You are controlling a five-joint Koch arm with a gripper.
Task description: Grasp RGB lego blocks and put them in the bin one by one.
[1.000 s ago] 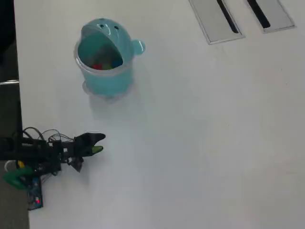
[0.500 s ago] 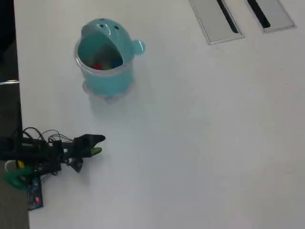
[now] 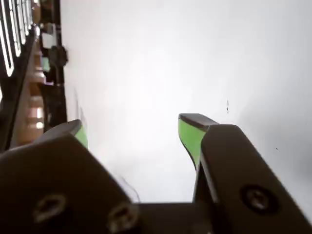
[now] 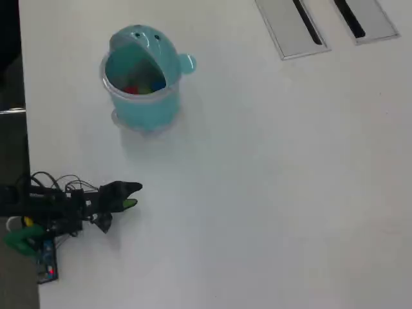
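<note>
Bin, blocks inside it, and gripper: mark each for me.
bin (image 4: pixel 143 111), overhead view, on its teal front wall.
blocks (image 4: pixel 134 89), overhead view, on the red one inside the bin.
gripper (image 4: pixel 132 195), overhead view, between its fingertips.

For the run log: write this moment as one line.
gripper: open, empty, low over table | bin: upright, coloured blocks inside | loose blocks on table: none seen
</note>
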